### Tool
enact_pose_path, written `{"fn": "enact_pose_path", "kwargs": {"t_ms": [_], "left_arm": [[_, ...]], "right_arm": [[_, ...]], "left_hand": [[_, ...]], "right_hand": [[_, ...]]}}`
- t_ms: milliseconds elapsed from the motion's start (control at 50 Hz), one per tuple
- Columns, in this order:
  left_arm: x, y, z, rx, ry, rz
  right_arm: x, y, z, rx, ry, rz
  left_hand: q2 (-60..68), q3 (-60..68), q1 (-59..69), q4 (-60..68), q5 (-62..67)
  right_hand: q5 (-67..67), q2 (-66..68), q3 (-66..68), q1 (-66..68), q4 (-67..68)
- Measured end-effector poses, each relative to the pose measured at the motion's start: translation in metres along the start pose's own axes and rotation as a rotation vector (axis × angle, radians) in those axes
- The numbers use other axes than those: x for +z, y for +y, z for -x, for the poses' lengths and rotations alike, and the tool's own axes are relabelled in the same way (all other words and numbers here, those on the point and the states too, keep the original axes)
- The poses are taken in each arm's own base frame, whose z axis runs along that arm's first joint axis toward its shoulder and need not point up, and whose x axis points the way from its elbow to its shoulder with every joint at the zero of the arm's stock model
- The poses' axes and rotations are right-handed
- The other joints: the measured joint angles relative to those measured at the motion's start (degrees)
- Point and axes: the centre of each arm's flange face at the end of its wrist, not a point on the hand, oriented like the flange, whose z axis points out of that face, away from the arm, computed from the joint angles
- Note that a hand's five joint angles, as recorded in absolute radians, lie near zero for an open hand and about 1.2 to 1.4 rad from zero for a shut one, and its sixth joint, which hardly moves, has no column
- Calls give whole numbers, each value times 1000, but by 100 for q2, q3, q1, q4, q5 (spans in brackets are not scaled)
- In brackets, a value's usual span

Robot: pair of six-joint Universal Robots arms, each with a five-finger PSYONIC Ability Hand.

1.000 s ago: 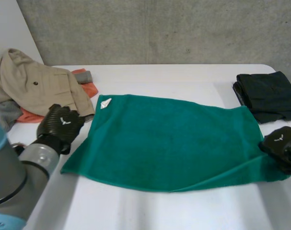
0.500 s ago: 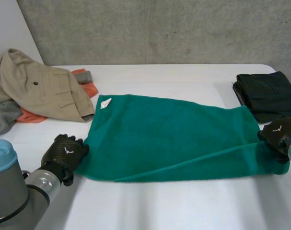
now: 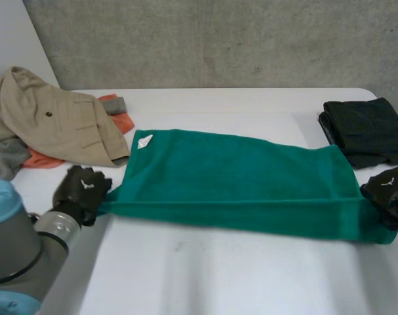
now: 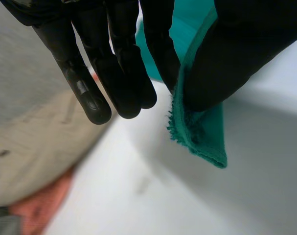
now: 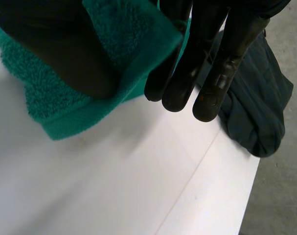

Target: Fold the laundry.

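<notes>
A: Where is the green towel (image 3: 238,177) at this moment?

B: In the middle of the surface. Its far edge lies flat, with a small white label (image 3: 144,140) at the far-left corner of the towel. The near edge is lifted and stretched between the two hands.

A: How do they hold it?

B: The left hand (image 3: 84,187) pinches the near-left corner between its thumb and one of its fingers (image 4: 160,58); the other fingers are straight and close together. The right hand (image 3: 387,190) presses the near-right corner with its thumb against its fingers (image 5: 212,63).

A: What could go wrong?

B: I think the left pinch is thin, because only a small piece of hem is inside it. If the cloth is pulled tight, that corner may slip out and the fold collapses. Also, if one hand goes faster toward the far edge, the fold will lie crooked.

A: Anything near?

B: Yes. The dark folded clothes (image 3: 366,128) at the right edge are just beside the right hand, and the beige garment (image 3: 51,118) at the far-left corner is near the left one. A wide move could disturb them.
</notes>
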Motion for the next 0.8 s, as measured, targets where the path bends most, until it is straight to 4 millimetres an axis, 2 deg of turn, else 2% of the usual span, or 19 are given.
{"fn": "enact_pose_path", "kwargs": {"t_ms": [40, 120, 160, 200, 260, 340, 400, 480, 560, 580, 600, 640, 700, 760, 800], "left_arm": [[-12, -14, 15, 3, -41, -35], [-29, -26, 24, 7, -54, -50], [-53, -36, 28, 12, -38, -41], [-64, -37, 27, 16, -17, -23], [-100, -35, 18, 48, 104, 75], [-114, -31, 10, 84, 194, 134], [-111, -30, 8, 100, 217, 143], [-82, -35, 11, 125, 197, 99], [-38, -46, 14, 146, 136, 4], [-17, -53, 14, 155, 109, -41], [-17, -53, 14, 155, 109, -41], [19, -65, 9, 169, 67, -125], [53, -75, 2, 179, 27, -191], [75, -80, -2, 182, -4, -221], [99, -84, -6, 184, -42, -245]], "right_arm": [[-7, 2, -4, -5, -1, 19], [-18, 5, -6, -22, -16, 46], [-31, 10, -8, -57, -46, 91], [-37, 13, -9, -75, -60, 113], [-56, 24, -15, -137, -100, 183], [-62, 28, -19, -156, -109, 200], [-61, 28, -21, -159, -104, 191], [-42, 26, -26, -145, -68, 139], [-13, 18, -28, -123, -19, 72], [4, 11, -28, -111, 10, 39], [4, 11, -28, -111, 10, 39], [29, 1, -27, -98, 58, 8], [50, -7, -27, -92, 108, -3], [67, -12, -30, -94, 157, -9], [85, -15, -34, -97, 210, -20]], "left_hand": [[0, 0, 0, 0, 0], [0, 0, 0, 0, 0], [0, 0, 0, 0, 0], [0, 0, 0, 0, 0], [5, 2, 0, 22, 0], [15, 21, 0, 22, 0], [18, 22, 0, 22, 0], [18, 22, 0, 22, 0], [18, 22, 0, 22, 0], [18, 22, 0, 23, 0], [18, 22, 0, 23, 0], [18, 22, 0, 23, 0], [18, 22, 0, 23, 0], [18, 22, 0, 23, 0], [18, 22, 0, 23, 0]], "right_hand": [[0, 0, 0, 0, 0], [0, 0, 0, 0, 0], [0, 0, 0, 0, 0], [0, 0, 0, 0, 0], [0, 0, 0, 0, 0], [0, 0, 0, 0, 0], [0, 0, 0, 0, 0], [1, 0, 0, 0, 0], [1, 0, 0, 0, 0], [1, 0, 0, 0, 0], [1, 0, 0, 0, 0], [1, 0, 0, 0, 0], [2, 0, 0, 0, 0], [2, 0, 0, 0, 0], [2, 0, 0, 0, 0]]}}
